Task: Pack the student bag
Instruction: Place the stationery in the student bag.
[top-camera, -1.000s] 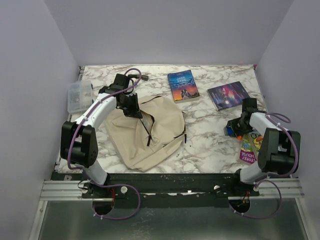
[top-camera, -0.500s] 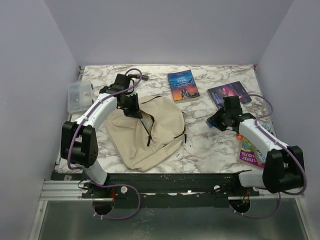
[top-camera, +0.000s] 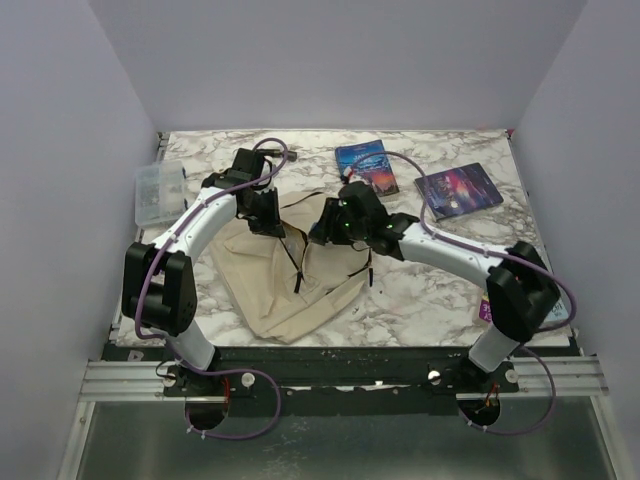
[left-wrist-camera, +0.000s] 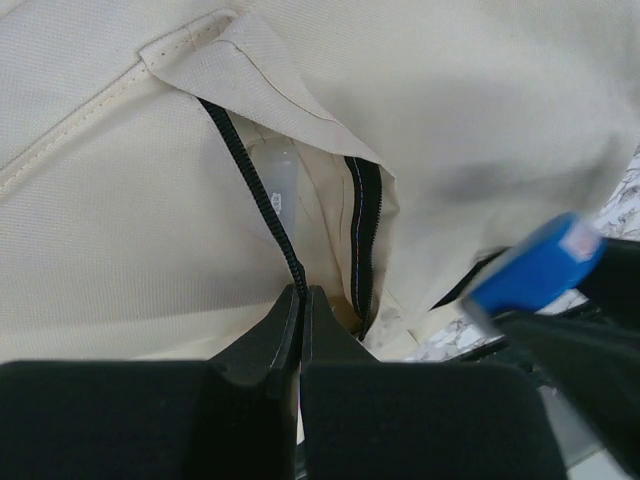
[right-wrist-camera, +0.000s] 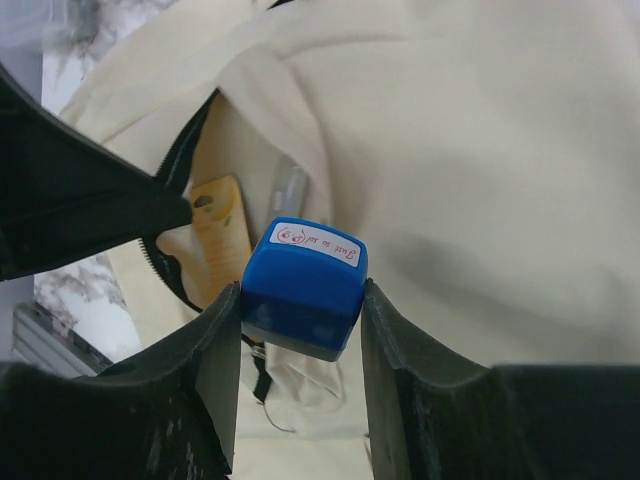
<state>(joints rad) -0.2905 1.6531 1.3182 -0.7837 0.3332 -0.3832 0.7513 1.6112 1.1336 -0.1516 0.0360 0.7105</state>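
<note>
The beige student bag (top-camera: 290, 285) lies at the table's left centre with its black zipper (left-wrist-camera: 258, 190) parted. My left gripper (top-camera: 268, 222) is shut on the zipper edge (left-wrist-camera: 298, 292) and holds the opening up. Inside the opening I see a yellow flat item (right-wrist-camera: 222, 235) and a grey pen-like item (right-wrist-camera: 290, 190). My right gripper (top-camera: 325, 232) hangs just right of the opening, shut on a small blue stamp block (right-wrist-camera: 303, 287) with a white label; the same blue stamp block (left-wrist-camera: 535, 265) shows in the left wrist view.
Two books lie at the back: one (top-camera: 366, 165) behind the bag, one (top-camera: 458, 190) to the right. A clear plastic box (top-camera: 160, 190) stands at the left edge. A colourful booklet (top-camera: 487, 310) peeks out beside the right arm's base.
My right arm has swung left from the table's right side to the bag's opening, carrying the blue stamp block. The left gripper has stayed on the zipper edge.
</note>
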